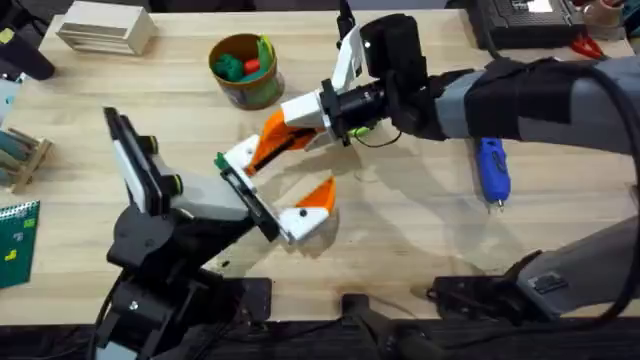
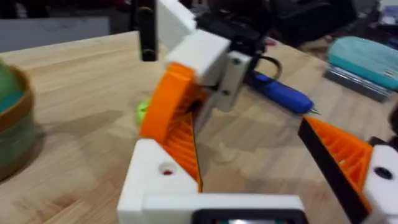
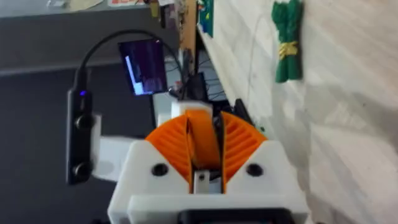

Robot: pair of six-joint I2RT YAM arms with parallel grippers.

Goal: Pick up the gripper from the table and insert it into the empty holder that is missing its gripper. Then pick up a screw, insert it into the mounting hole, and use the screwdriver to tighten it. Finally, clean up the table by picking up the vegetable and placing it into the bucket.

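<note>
My right gripper (image 1: 272, 138) has its orange pads (image 3: 166, 144) pressed together on the loose tip (image 3: 200, 138); in the right wrist view the tip sits upright between them as a narrow orange strip. From overhead, that gripper reaches across the middle of the table (image 1: 420, 240) and points down and left at my left arm's end.

My left gripper (image 1: 280, 180) is spread wide. One of its fingers carries a mounted tip (image 1: 320, 195). The other is the bare white holder (image 1: 240, 158). In the left wrist view the loose tip's ribbed face (image 2: 185, 140) runs down against the holder (image 2: 158, 186), touching its upper edge. I cannot tell whether it is seated. The mounting hole (image 2: 166, 169) shows as a small dark circle on the holder's face, just beside the tip's lower end.

Farther out, the screwdriver (image 1: 492, 170) lies flat on the table to the right of both grippers, well apart from them, with its bit toward me. The bucket (image 1: 245, 70) stands at the back, behind the holder, with green and red toy produce inside. In the right wrist view the vegetable (image 3: 287, 40), a green bundle with a yellow band, lies on the table beyond the pinched tip.
</note>
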